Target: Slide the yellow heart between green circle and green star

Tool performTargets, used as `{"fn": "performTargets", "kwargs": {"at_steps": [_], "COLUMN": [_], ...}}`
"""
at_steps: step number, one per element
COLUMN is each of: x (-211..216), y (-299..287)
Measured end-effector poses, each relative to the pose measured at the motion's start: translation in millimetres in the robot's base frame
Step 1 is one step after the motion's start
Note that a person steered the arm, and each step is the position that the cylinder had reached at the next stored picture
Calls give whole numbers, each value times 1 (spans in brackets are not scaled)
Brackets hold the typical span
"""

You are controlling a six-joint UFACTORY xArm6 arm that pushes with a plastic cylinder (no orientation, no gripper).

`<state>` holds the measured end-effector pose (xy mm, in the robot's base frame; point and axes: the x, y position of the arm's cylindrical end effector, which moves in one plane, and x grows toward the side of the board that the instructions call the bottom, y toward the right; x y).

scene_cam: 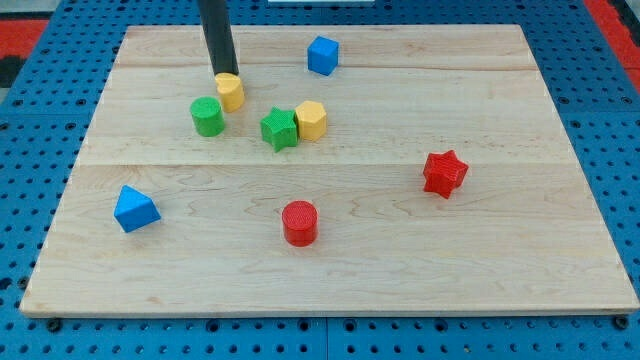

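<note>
The yellow heart [231, 92] sits near the view's top left of the wooden board, just up and right of the green circle [207, 116]. The green star [279, 128] lies to the right of the circle, with a gap between them. My tip [222, 75] rests against the top edge of the yellow heart, on its upper left side. A yellow hexagon [312, 120] touches the green star's right side.
A blue cube [322, 55] sits at the view's top centre. A red star [444, 173] is at the right, a red cylinder [299, 222] at the bottom centre, and a blue triangle [135, 209] at the bottom left. The board's edge [330, 312] runs along the bottom.
</note>
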<state>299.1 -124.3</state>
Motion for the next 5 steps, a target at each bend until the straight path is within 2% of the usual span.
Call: {"fn": "performTargets", "kwargs": {"at_steps": [2,3,5], "x": [45,49,37], "y": [30,39,-45]}}
